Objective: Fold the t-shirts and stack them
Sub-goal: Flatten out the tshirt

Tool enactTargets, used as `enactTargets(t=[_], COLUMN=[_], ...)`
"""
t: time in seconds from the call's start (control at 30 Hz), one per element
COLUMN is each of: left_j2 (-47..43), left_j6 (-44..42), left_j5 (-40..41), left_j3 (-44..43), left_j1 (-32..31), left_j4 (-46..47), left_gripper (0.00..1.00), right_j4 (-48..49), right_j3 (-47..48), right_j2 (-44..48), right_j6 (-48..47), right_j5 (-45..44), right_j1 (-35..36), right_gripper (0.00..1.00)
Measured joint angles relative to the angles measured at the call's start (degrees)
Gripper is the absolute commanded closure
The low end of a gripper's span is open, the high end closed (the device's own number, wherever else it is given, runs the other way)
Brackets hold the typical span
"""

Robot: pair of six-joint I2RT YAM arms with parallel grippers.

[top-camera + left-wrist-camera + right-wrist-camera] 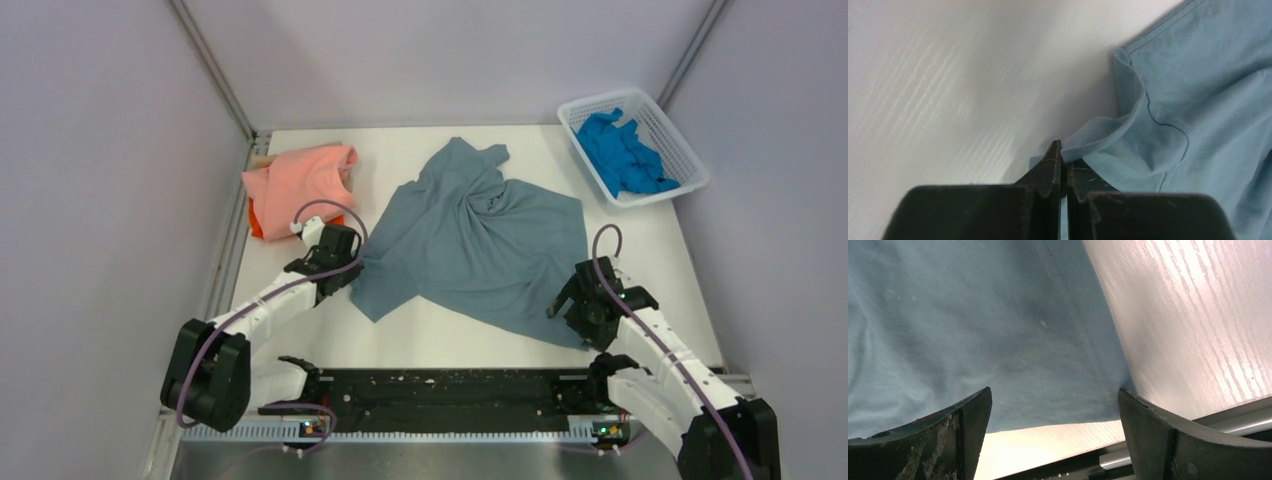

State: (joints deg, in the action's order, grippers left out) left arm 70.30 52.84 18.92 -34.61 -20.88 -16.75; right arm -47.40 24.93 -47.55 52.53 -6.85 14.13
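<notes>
- Presently the left arm reaches forward from its base toward the desk's (440, 338) middle. Its left claw (345, 262) sits low at the left edge of the grey-blue shirt (480, 240).
- In the left wrist view, the left claw (1062, 156) is clenched, both fingers pressed together. A rolled fold of the grey-blue shirt's (1208, 100) hem is pinched at the tips. The cloth lifts slightly off the desk (948, 100) at that point.
- The right arm is bent inward from the near right corner. Its right claw (572, 300) is over the shirt's near right corner.
- In the right wrist view, the right claw (1053, 392) is released, fingers spread wide. They stand either side of the stitched hem and corner of the grey-blue shirt (973, 330). The bare desk (1188, 330) shows to the right. Contact with the cloth cannot be determined.
- The grey-blue shirt lies unfolded across the desk's centre, roughly spread. Twisted creases gather near its far middle.
- The salmon-pink shirt (300, 175) lies folded at the far left. It rests on the orange shirt (254, 222), of which only an edge shows.
- The bright blue shirt (622, 152) lies crumpled inside the white mesh basket (676, 140) at the far right corner.
</notes>
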Motion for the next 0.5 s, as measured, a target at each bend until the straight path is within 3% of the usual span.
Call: enactTargets(t=[0.13, 0.23, 0.37, 0.5], left_j2=[-0.4, -0.4, -0.4, -0.4], left_j6=[-0.3, -0.3, -0.3, -0.3], left_j5=[0.0, 0.0, 0.4, 0.7], left_j3=[0.0, 0.0, 0.0, 0.0], left_j1=[0.0, 0.0, 0.0, 0.0], left_j4=[0.0, -0.1, -0.5, -0.9], left_gripper=[1.0, 1.0, 1.0, 1.0], right_j4=[-0.3, 0.1, -0.1, 1.0], right_j3=[0.5, 0.9, 1.1, 0.9], right_j2=[-2.9, -5.0, -6.4, -6.8], right_j6=[-0.7, -1.2, -2.4, -3.5], right_j5=[-0.2, -0.4, -0.9, -1.5], right_j1=[0.0, 0.0, 0.0, 0.0], right_gripper=[0.13, 0.22, 0.46, 0.64])
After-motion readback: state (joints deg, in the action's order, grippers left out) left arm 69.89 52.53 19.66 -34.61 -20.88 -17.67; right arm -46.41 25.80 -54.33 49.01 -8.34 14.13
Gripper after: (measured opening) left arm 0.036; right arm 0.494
